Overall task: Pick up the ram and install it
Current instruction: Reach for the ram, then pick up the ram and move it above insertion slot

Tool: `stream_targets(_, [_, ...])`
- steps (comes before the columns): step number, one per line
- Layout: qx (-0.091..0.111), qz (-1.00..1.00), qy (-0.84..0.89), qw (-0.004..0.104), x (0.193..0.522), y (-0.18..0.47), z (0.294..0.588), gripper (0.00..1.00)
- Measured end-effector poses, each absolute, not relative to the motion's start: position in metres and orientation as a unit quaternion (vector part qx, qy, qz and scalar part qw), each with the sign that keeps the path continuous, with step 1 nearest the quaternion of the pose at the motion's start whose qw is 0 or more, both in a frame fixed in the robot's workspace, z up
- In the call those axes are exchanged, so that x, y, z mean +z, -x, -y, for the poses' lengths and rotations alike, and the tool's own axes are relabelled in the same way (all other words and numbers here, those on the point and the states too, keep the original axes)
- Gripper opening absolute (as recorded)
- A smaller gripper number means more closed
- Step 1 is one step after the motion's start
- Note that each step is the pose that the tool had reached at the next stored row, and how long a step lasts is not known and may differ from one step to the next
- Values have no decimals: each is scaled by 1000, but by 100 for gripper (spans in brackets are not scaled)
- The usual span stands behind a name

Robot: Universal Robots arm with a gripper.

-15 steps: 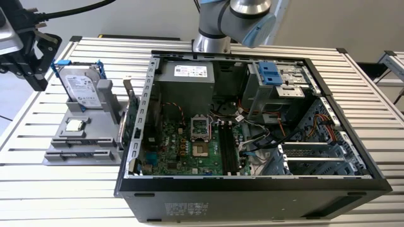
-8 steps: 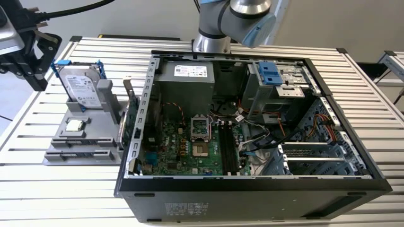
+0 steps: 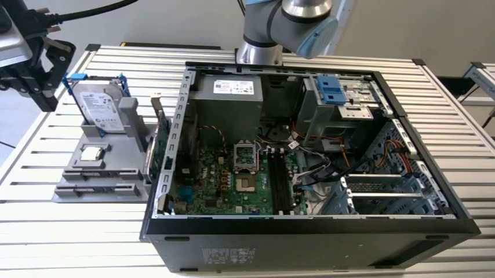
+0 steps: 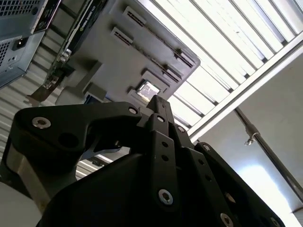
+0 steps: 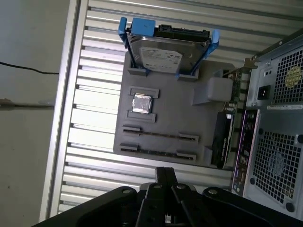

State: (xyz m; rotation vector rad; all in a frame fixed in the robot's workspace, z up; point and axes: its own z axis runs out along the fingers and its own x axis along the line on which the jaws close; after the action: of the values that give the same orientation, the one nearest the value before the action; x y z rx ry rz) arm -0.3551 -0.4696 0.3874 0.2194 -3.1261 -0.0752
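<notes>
The ram (image 5: 160,135) stands on edge as a thin dark strip in a slot of the grey holder (image 5: 184,118); a second strip like it (image 5: 156,152) sits in the neighbouring slot. In the exterior view the holder (image 3: 73,191) lies to the left of the open computer case (image 3: 309,231). My gripper (image 3: 45,103) hangs above the table's far left corner, behind the holder and apart from it. In both wrist views its fingers (image 5: 165,174) (image 4: 156,101) meet at the tip, shut with nothing between them. The motherboard's black slots (image 3: 279,180) lie inside the case.
On the holder stand a silver hard drive in a blue frame (image 3: 101,104) and a small square chip (image 3: 91,153). A green expansion card (image 3: 162,152) stands upright between holder and case. The slatted table's edge (image 3: 23,150) runs close on the exterior view's left.
</notes>
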Motion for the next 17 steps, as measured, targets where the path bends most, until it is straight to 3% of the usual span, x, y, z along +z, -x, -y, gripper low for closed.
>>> stream_targets(17, [-24,995,-99,4,387,355,470,0])
